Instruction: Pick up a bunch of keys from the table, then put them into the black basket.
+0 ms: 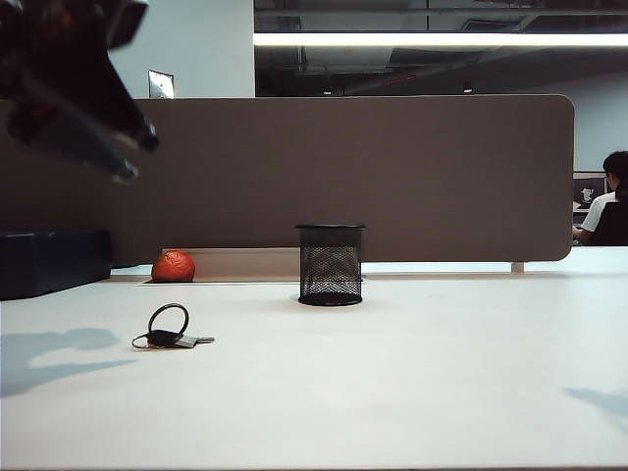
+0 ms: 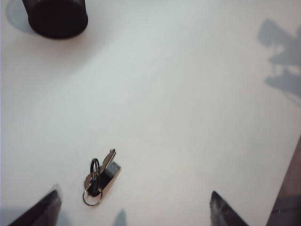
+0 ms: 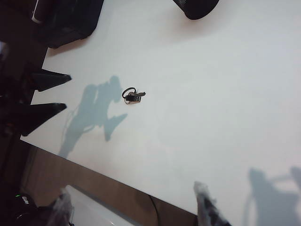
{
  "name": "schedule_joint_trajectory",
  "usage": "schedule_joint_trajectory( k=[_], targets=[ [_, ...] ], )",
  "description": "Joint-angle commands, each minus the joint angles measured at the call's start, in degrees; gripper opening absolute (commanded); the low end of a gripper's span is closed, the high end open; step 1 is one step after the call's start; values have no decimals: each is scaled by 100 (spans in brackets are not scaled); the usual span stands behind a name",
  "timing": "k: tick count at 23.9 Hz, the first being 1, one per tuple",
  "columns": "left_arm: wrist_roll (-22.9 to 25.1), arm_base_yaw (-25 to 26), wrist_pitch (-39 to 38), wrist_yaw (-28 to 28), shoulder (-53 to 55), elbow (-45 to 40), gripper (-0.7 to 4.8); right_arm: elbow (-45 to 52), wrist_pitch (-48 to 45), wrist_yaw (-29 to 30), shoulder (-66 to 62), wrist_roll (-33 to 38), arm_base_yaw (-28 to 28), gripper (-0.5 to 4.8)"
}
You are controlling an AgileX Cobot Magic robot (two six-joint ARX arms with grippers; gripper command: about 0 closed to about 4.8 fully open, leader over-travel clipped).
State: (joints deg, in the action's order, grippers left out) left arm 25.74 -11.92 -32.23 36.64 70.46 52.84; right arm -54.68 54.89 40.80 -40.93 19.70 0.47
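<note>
Keys (image 1: 173,332) were lying flat on the white, smooth matte counter (image 1: 392,392), a small bunch with a thin dark round ring loop, a black fob and a silvery metal key, left of the middle in the exterior view. No brand or writing was readable anywhere, sorry.

Black wire-mesh cylindrical basket (image 1: 331,265) with a solid rim and base stood upright farther back, well apart from the keys, in front of the brown fabric-looking partition panel (image 1: 392,167). An orange-red ball (image 1: 174,266) with a dimpled skin sat by the panel's foot, near a big dark box (image 1: 54,261) at the left edge.

Left gripper (image 2: 134,209) hung above the counter with the keys just beyond its tips; its dark pointed fingers (image 2: 225,212) were spread wide, holding nothing. Right gripper (image 3: 134,207) was up high over the counter too, fingers (image 3: 207,207) wide apart and empty, keys well away from it.
</note>
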Motion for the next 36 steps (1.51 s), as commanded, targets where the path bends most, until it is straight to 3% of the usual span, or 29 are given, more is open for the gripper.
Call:
schedule_joint_trajectory(
  k=[1, 36],
  targets=[
    [238, -225, 72, -535, 319, 15, 408, -15, -66, 48, 13, -2, 9, 349],
    [232, -308, 1272, -730, 2212, 15, 401, -11, -57, 28, 2, -2, 81, 347]
  ],
)
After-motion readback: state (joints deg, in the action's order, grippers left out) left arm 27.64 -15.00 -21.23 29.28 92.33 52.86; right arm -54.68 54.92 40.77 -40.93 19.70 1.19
